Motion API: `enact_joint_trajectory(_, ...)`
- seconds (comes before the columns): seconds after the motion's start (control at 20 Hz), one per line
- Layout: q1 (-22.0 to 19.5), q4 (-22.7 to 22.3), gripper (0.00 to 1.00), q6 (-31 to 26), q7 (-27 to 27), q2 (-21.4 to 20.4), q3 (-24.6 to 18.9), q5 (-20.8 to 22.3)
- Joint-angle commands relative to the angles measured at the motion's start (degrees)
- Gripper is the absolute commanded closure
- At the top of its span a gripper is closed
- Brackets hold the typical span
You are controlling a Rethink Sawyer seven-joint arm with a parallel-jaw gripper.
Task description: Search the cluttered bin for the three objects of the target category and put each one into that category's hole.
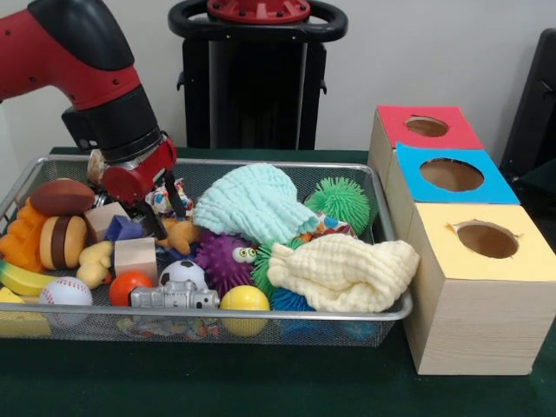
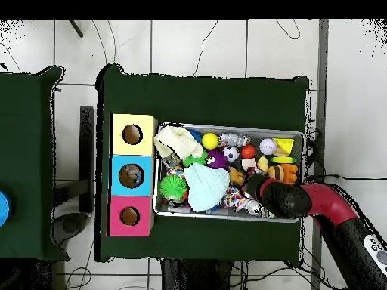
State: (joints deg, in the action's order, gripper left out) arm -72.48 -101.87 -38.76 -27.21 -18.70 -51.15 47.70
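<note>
The bin (image 1: 382,314) is a wide, shallow basket of silver wire mesh, full of toys and two cloths, and it stands on the green bench (image 1: 217,382) beside the boxes. The hole (image 1: 426,127) is round, in the red top of the farthest box. The tool (image 1: 168,213) is down inside the bin at the end away from the hole, its fingers spread apart with nothing between them.

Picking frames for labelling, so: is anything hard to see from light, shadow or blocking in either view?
Front view: even light, soft shadows, toys in the bin clear; the pincer dips among them, partly hidden. Overhead view: the arm covers the pincer and nearby toys; the red-topped hole looks dark inside.
</note>
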Motion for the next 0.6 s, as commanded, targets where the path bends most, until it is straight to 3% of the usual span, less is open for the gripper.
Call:
enact_joint_trajectory(0.05, 1.7, -1.9, 0.00, -8.4, 5.7, -2.4, 3.8, -0.3)
enact_joint_trajectory(0.5, 4.2, -0.6, 0.00, -8.9, 5.6, -3.3, 6.8, 2.8)
enact_joint_trajectory(0.55, 4.6, -0.5, 1.00, -8.8, 5.8, -3.5, 7.2, 2.7)
enact_joint_trajectory(0.6, 4.9, -0.5, 1.00, -8.5, 5.5, -3.6, 7.5, 3.1)
